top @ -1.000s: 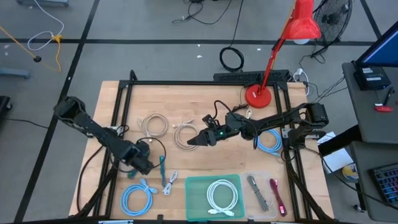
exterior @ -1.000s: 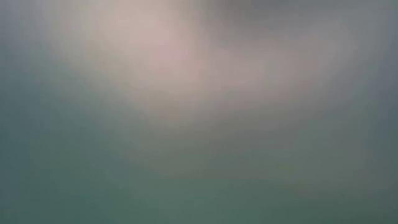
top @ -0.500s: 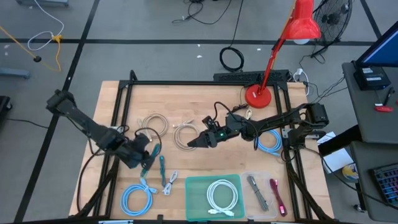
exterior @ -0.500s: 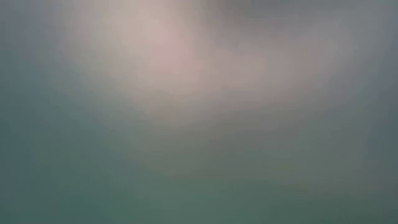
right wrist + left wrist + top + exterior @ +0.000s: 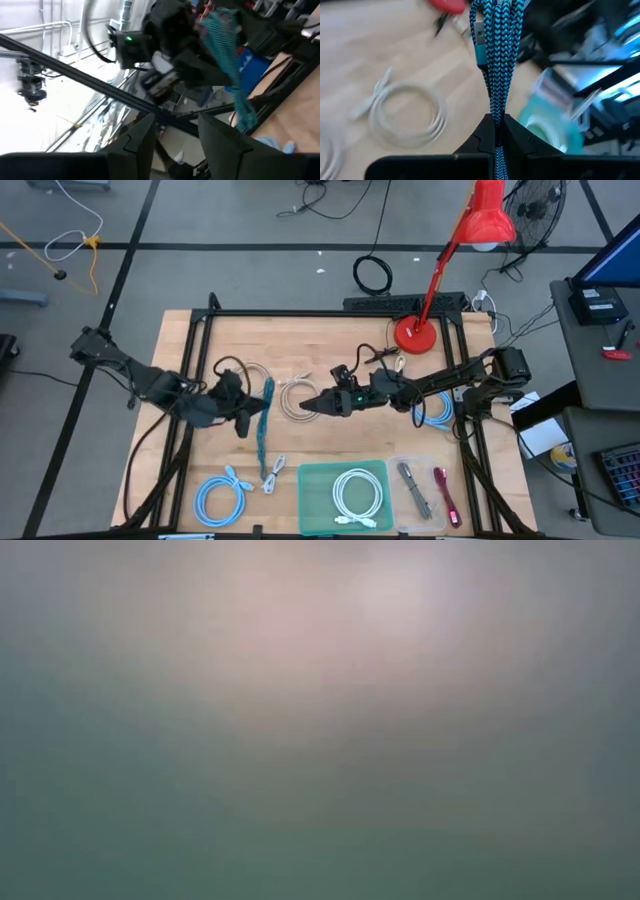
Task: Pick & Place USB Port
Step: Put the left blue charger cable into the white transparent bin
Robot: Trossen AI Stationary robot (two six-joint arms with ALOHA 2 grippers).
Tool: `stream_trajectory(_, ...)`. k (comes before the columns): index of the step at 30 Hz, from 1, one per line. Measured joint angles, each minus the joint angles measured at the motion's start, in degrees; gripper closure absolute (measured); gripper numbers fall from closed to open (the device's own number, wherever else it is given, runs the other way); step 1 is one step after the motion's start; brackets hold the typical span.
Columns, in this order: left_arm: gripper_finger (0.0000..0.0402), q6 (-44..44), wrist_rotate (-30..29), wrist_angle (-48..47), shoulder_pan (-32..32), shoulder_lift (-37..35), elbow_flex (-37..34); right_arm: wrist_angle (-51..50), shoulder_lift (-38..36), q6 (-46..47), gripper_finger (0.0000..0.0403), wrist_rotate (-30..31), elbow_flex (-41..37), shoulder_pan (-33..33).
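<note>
Wooden table (image 5: 330,340) below me carries coiled cables; my teal braided USB cable (image 5: 264,420) hangs off it, long axis straight down from my left gripper (image 5: 243,416), whose fingers are pinched tight on it. My right gripper (image 5: 312,406) points toward it, close by, fingers parted and empty.

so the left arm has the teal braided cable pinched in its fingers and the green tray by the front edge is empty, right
Not quite: the green tray is not empty. A coiled white cable lies in it, as the high view shows. The rest holds: the left gripper has the teal braided cable pinched between its fingers, clear in the left wrist view.
</note>
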Motion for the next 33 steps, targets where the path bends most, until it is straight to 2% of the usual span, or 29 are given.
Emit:
stream_trajectory(2, 0.0392, 2.7, 0.7, 3.6, 1.9, 0.0, 0.0, 0.0, 0.0, -0.9, 0.0245, 1.4, 0.3, 0.0)
stream_trajectory(9, 0.0392, 8.1, 9.5, 12.1, 7.4, 0.9, 0.0, -1.0, 0.0, -6.2, 0.0214, 8.0, 3.2, 0.0)
stream_trajectory(13, 0.0392, 9.7, 11.1, 16.5, 8.7, 1.2, 0.0, -4.1, 0.0, -8.3, 0.0214, 8.1, 5.0, -0.1)
stream_trajectory(19, 0.0392, 10.3, 9.0, 21.0, 12.2, 1.2, 0.0, -6.1, 0.0, -9.3, 0.0212, 8.1, 5.5, 0.4)
stream_trajectory(27, 0.0392, 10.6, 15.9, 23.0, 17.4, 1.3, 0.0, -6.9, 0.0, -9.8, 0.0213, 8.5, 5.5, 0.5)
stream_trajectory(33, 0.0392, 9.7, 19.8, 26.4, 17.4, 1.3, 0.0, -7.9, 0.0, -10.1, 0.0209, 9.6, 5.5, 0.5)
